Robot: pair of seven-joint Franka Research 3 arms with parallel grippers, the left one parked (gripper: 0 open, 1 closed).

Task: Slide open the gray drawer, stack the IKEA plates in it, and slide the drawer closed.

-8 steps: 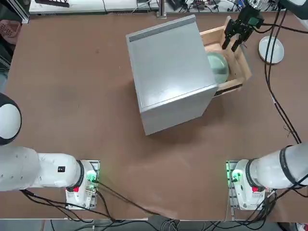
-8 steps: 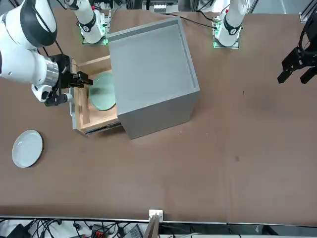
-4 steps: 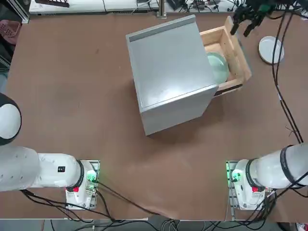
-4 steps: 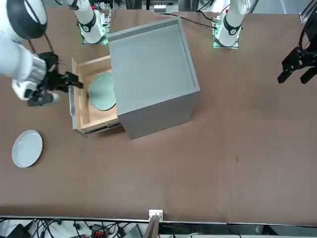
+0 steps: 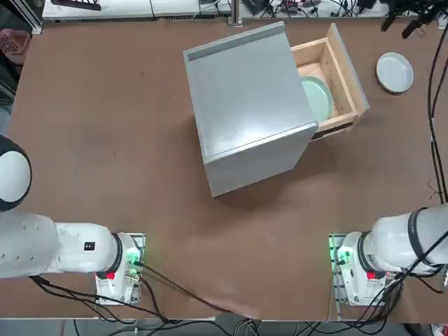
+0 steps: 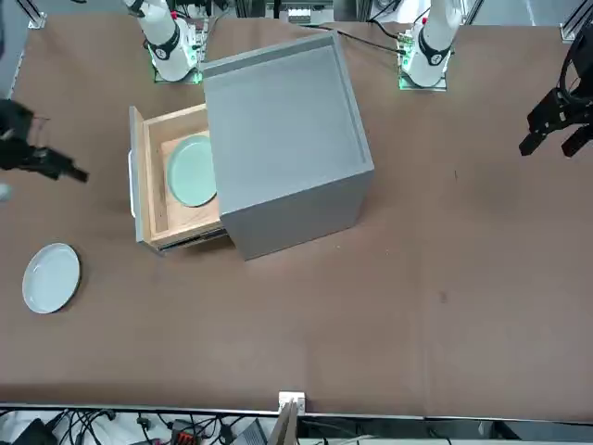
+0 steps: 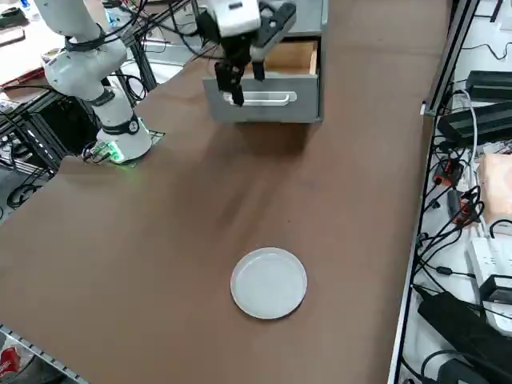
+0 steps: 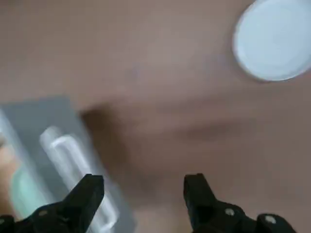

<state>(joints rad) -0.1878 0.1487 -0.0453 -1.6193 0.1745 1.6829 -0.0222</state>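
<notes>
Table [image 5: 105,105]: broad brown matte top, filling most of every view. Cables [image 7: 448,264]: black, laid in loose bundles along a metal-framed ledge beside the table's edge, seen in the right side view. Power strip [image 7: 490,260]: white, set among them. Further cables [image 6: 120,428]: tangled below the table's near edge in the front view. Pink basket [image 5: 14,43]: partly seen beyond a table corner.

Brown table [image 5: 105,105]; gray cabinet [image 5: 245,105]; white plate [image 5: 394,72] on it
</notes>
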